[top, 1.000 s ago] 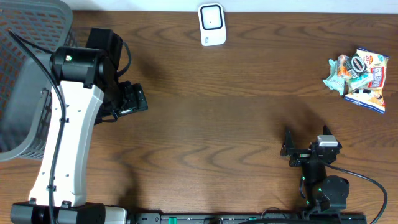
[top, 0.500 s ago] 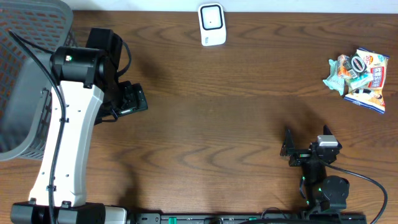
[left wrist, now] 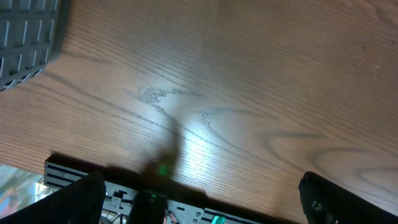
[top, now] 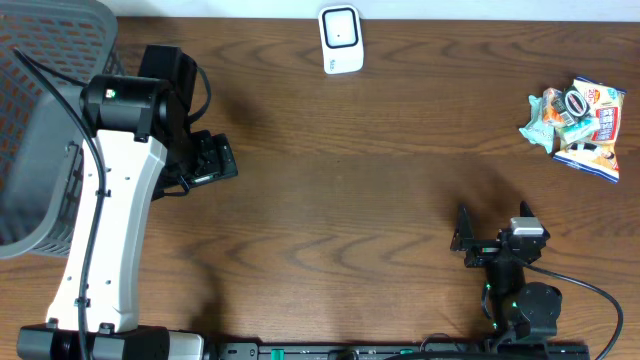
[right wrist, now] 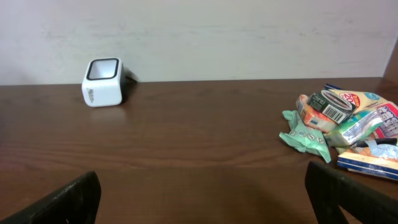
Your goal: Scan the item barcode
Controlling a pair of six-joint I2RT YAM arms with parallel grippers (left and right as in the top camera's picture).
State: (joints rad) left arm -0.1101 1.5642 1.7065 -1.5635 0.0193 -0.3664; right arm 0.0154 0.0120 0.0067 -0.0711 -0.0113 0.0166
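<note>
Brown wood-grain table carries the scanner, a small white box at the far edge near the middle, well apart from everything else. Snack packets lie in a loose heap near the table's right edge, touching one another. In the right wrist view a dark packet on top of the heap shows a barcode facing up, and a crumpled green packet sits at the heap's left side. None of the packets is gripped. A grey mesh basket stands at the far left. The white left arm reaches up from the near edge beside the basket; the left jaws stand wide apart over bare wood with nothing between them. The right arm is folded low at the near edge, right of centre, well apart from the heap; the right jaws are likewise spread wide and empty, with the scanner ahead to their left and the heap ahead to their right
</note>
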